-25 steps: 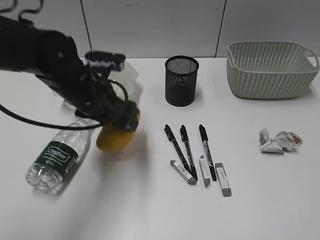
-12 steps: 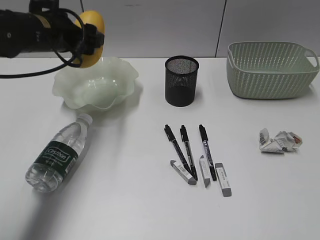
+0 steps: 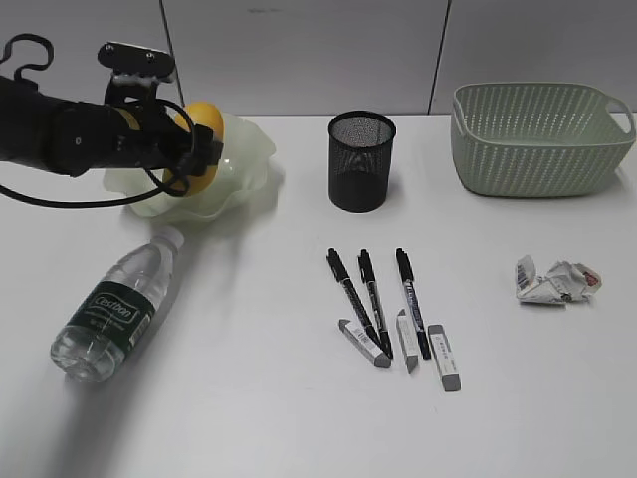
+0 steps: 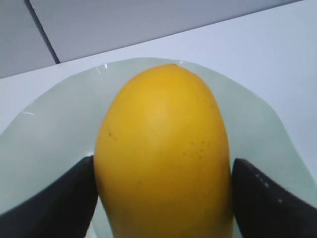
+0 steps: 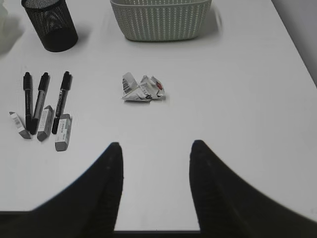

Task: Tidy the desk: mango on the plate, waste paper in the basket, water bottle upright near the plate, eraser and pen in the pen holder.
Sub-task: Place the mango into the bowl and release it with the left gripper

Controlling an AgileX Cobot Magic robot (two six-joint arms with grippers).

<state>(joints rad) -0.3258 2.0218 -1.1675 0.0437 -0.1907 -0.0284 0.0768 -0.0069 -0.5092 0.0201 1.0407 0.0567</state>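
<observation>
while the left end effector [image 4: 161, 173] clamps the mango [image 3: 198, 134] from both sides, its dark fingers [image 4: 54, 198] pressed against the fruit's flanks, it holds the fruit over the bowl of the plate [image 3: 244, 149], which suits a drop-off there. whether the mango already touches the glass or hangs just above it cannot be told; in the wrist view the pale-green dish surrounds the fruit on all sides, so it looks well centred. i judge the release to be the step in hand.

the right end effector [image 5: 156, 163] is spread apart with nothing between its fingers, poised above the bare white surface [image 3: 299, 418] on the side where the waste paper [image 3: 557, 280] lies, with the basket [image 3: 542, 139] beyond it, a sensible waiting spot for that item.

the water bottle [image 3: 109, 311] lies on its side in front of the plate, cap pointing toward it, not yet upright. three pens [image 3: 370, 299] lie side by side with three erasers [image 3: 408, 349] at their near ends, in front of the pen holder [image 3: 360, 159], none of them in it yet.
</observation>
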